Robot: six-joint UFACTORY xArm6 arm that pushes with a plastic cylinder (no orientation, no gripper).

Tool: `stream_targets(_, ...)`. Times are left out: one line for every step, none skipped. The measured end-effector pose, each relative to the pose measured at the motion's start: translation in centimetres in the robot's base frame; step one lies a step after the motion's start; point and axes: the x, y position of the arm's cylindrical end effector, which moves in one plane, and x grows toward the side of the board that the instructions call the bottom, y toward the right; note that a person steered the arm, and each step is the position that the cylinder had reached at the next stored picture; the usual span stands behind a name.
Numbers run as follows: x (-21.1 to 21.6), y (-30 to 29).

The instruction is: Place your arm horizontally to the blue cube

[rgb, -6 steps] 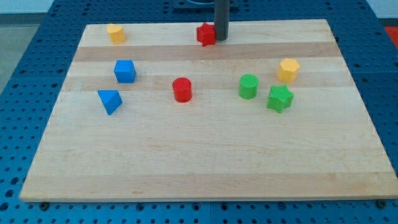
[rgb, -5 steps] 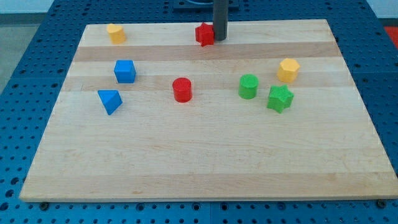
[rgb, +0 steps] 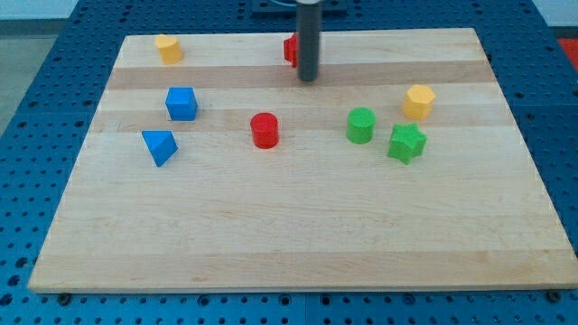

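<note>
The blue cube (rgb: 181, 103) sits on the wooden board (rgb: 298, 226) at the view's left, above a blue wedge-shaped block (rgb: 159, 146). My tip (rgb: 308, 78) is near the view's top centre, well to the right of the blue cube and a little higher in the view. The rod partly hides a red block (rgb: 291, 49) just behind it to the left.
A red cylinder (rgb: 265, 130) stands in the middle, lower in the view than my tip and the blue cube. A green cylinder (rgb: 360, 125), a green star (rgb: 406, 143) and a yellow hexagon (rgb: 418, 101) are at the right. A yellow block (rgb: 167, 48) is at the top left.
My tip has moved down the view and slightly left, away from the red block's right side, and the rod now covers part of that block. The blocks have not moved.
</note>
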Motion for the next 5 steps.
stream_targets(0.1,-6.4)
stream_targets(0.2,-13.0)
stream_targets(1.1,-18.0)
stream_targets(3.7,-20.8)
stream_targets(6.7,-21.3)
